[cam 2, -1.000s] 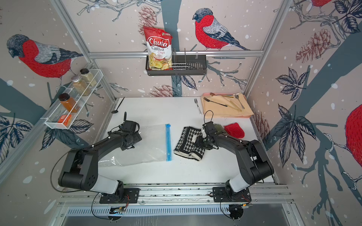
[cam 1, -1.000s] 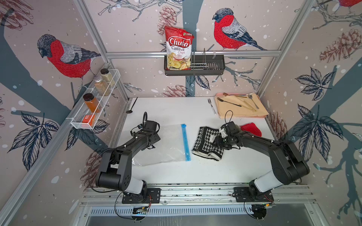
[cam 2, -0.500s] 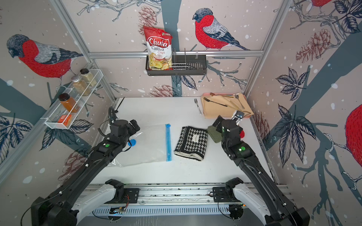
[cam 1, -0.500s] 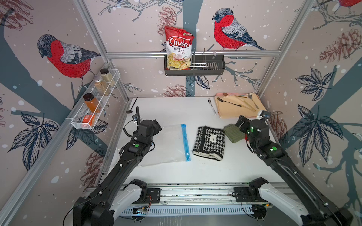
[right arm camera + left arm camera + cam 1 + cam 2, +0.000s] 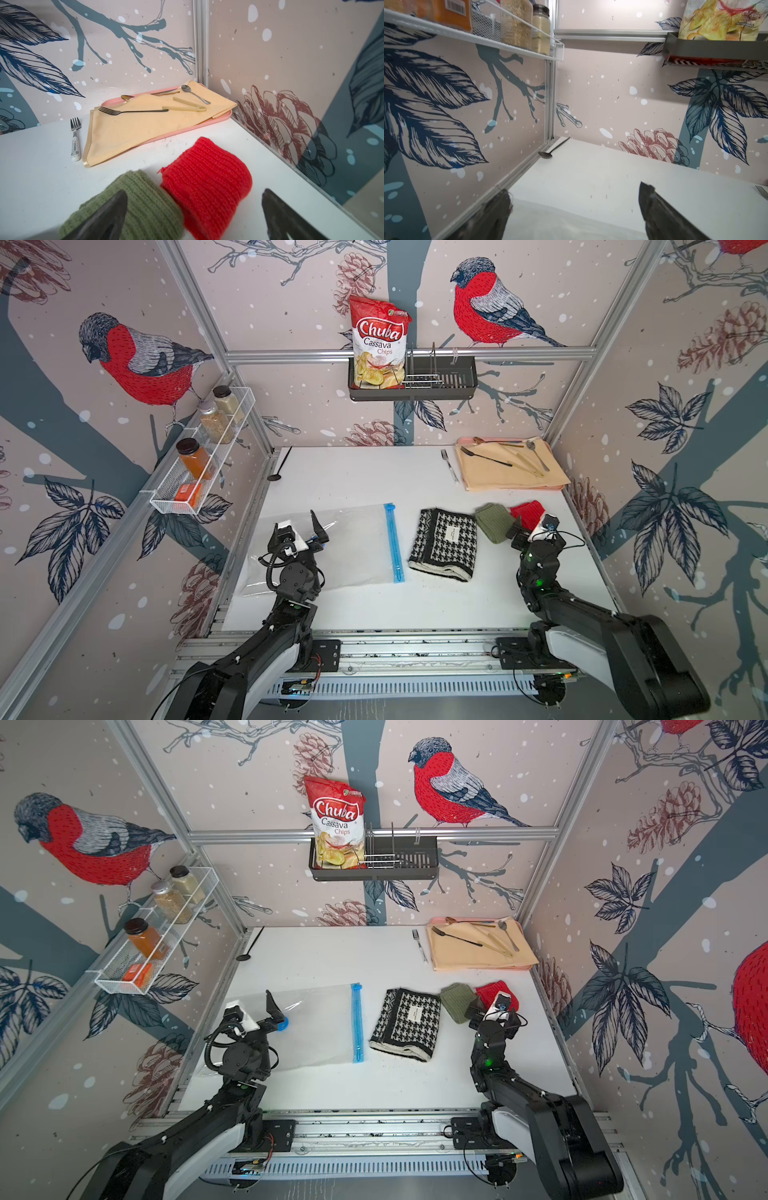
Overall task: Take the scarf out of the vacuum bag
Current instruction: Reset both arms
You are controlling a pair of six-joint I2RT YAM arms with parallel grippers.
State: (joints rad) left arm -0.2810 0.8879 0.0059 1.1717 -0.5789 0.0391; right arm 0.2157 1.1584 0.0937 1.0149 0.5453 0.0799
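Observation:
The scarf (image 5: 444,543) (image 5: 407,1024), folded black-and-white houndstooth with a small white label, lies flat on the white table, wholly outside the vacuum bag (image 5: 357,547) (image 5: 320,1029). It rests just right of the bag's light-blue zip strip (image 5: 392,543). The clear bag lies flat, its blue valve (image 5: 282,1025) beside my left gripper (image 5: 297,526) (image 5: 575,190), which hangs open above the bag's left end, holding nothing. My right gripper (image 5: 532,522) (image 5: 194,193) is open and empty, right of the scarf, over the small knit pieces.
An olive knit piece (image 5: 137,199) and a red knit piece (image 5: 207,176) lie side by side under the right gripper. A pink tray (image 5: 223,118) with a beige cloth and cutlery sits in the back right corner, with a fork (image 5: 449,466) beside it. A black spoon (image 5: 279,466) lies back left.
Both grippers have risen. The right gripper has left the scarf's right edge and opened wide, uncovering the olive piece. The left gripper stayed open. Scarf and bag lie unmoved.

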